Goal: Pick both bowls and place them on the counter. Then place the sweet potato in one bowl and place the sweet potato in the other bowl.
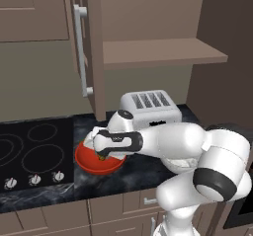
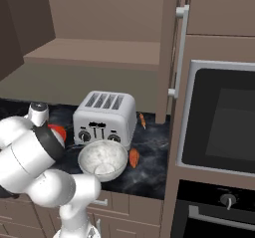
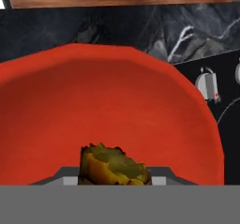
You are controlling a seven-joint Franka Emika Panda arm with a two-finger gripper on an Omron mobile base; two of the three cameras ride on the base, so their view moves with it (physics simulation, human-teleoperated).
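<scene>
The wide glossy red bowl (image 1: pixel 94 164) sits on the black veined counter (image 1: pixel 136 178), just right of the cooktop; its inside shows large in the hand view (image 3: pixel 112 106). My gripper (image 1: pixel 103 156) hangs over the bowl, pointing down into it, shut on a brown-orange sweet potato (image 3: pixel 115 164) whose end shows between the fingertips. The grey-white marbled bowl (image 2: pixel 102 160) stands on the counter in front of the toaster. A second orange sweet potato (image 2: pixel 133 158) lies against its right side. A sliver of the red bowl (image 2: pixel 59 131) shows behind my arm.
A silver four-slot toaster (image 1: pixel 150 106) stands behind both bowls. The black cooktop (image 1: pixel 34 151) with knobs lies left of the red bowl. An open cabinet door (image 1: pixel 91 47) hangs above the counter. A small orange item (image 2: pixel 142 120) lies by the wall; a built-in oven (image 2: pixel 219 117) is at right.
</scene>
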